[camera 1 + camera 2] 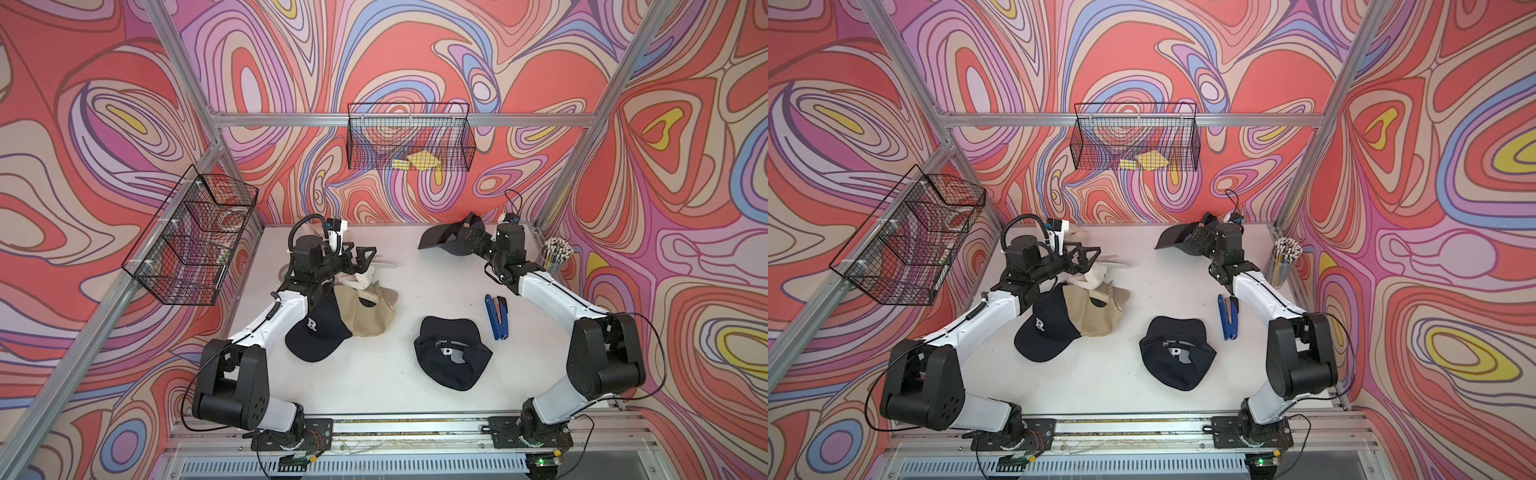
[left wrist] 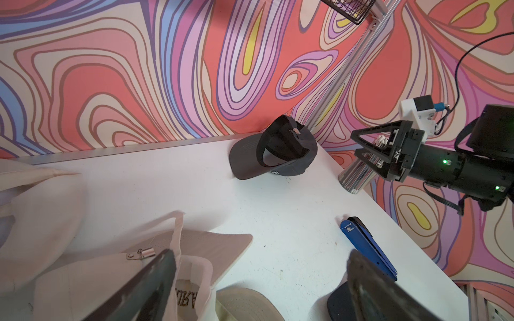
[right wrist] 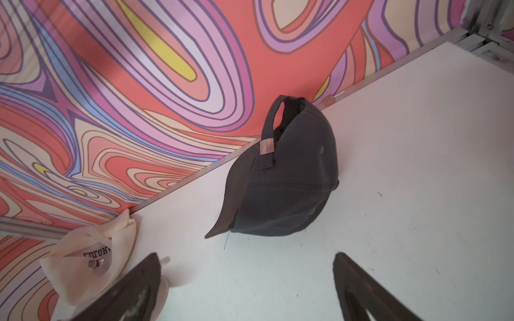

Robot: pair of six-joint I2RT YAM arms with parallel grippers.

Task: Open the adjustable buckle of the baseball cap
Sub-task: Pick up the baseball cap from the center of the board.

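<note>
Three dark caps [image 1: 451,353], one blue stapler [image 1: 496,318], an uncountable pale-cap heap [image 1: 368,309] on the bench [image 1: 374,390]; left gripper [image 1: 368,257], right gripper [image 2: 355,144] both released, empty.

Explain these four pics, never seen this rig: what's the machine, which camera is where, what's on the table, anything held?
The left arm and right arm stand at the near edge of a white table. Two pictures come from one overhead stereo camera, two from wrist cameras. Each arm ends in a two-fingered tool. The left tool hangs over a cream cap and a beige cap; the right tool faces a dark cap by the back wall, its strap buckle showing. Both are open, empty. Also there: a navy cap with an R, a second navy cap, a blue stapler, a cup of pencils.
</note>
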